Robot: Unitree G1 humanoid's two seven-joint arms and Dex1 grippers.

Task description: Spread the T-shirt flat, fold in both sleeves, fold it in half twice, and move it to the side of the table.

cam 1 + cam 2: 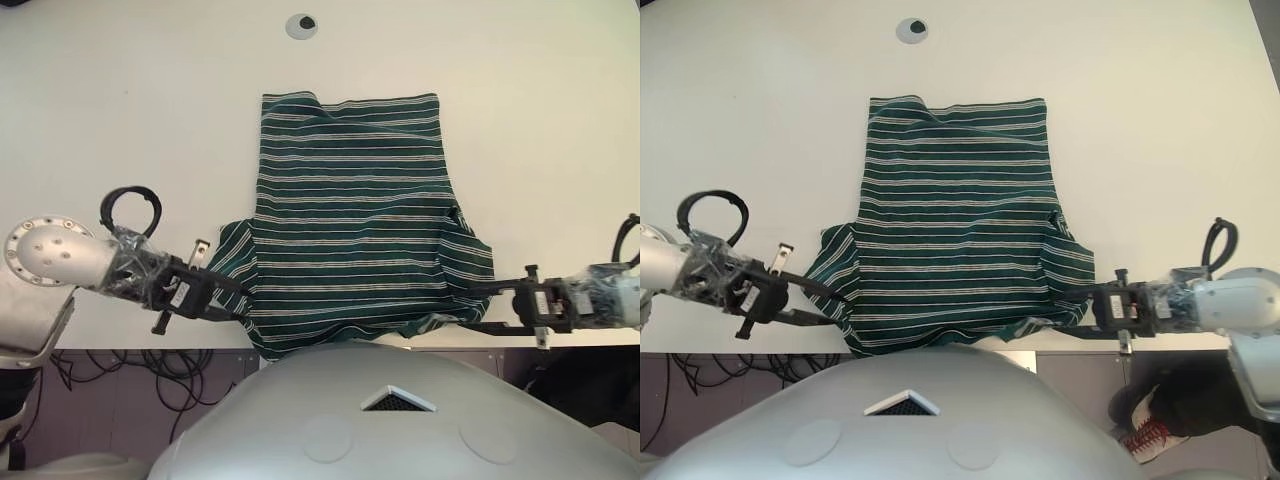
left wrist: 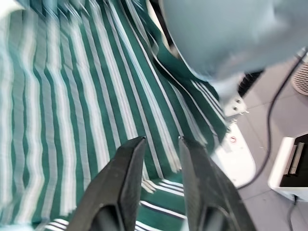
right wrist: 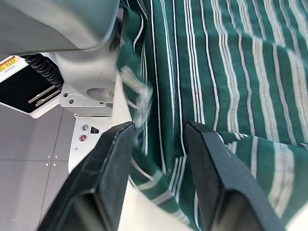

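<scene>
T-shirt on table | left gripper at near-left corner, jaws narrowly parted over cloth | right gripper at near-right corner, jaws wider, straddling cloth

Plain cream table across most of the frame, evenly lit, no harsh glare. Round grey cable grommet up at top centre. Messy tangle of black cables under the near edge, lower left. Grey tiled floor below. Shoe with red laces down at lower right.
</scene>
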